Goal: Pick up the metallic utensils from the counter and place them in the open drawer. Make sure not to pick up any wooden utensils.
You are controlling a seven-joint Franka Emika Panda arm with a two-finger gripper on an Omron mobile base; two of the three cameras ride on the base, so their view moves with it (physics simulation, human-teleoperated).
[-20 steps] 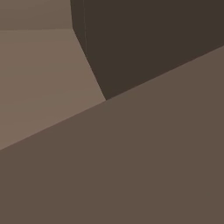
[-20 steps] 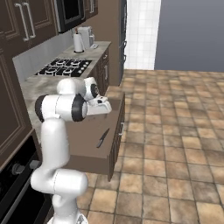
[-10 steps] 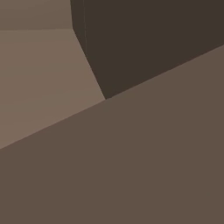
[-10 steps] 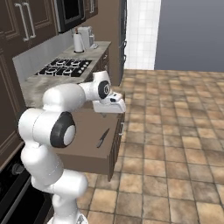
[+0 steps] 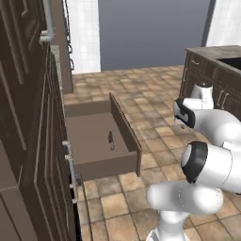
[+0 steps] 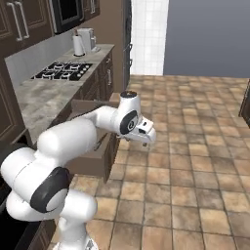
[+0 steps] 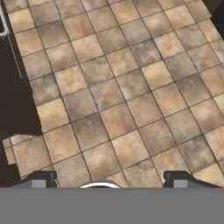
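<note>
The open drawer [image 5: 89, 134] juts from the dark cabinets on the left, a shallow brown box. A slim dark knife [image 5: 111, 140] lies on its bottom near the front panel. My gripper [image 6: 146, 137] hangs over the tiled floor, just past the drawer [image 6: 100, 158] front. In the hand view the gripper [image 7: 111, 180] is open, its tips wide apart with nothing but floor tiles between them. The island counter [image 5: 212, 51] shows at the far right, across the aisle. The wooden utensils are out of view.
The long wall counter [image 6: 44, 97] with a stove [image 6: 61, 71] runs along the left. A paper towel roll [image 6: 78, 46] and a small appliance stand at its far end. Dark cabinet fronts [image 5: 42, 141] flank the drawer. Brown tiled floor [image 5: 146, 89] spreads between cabinets and island.
Both base views have shifted, so the camera has moved. The arm has swung from above the drawer out past its front, over the floor. The gripper has stayed open.
</note>
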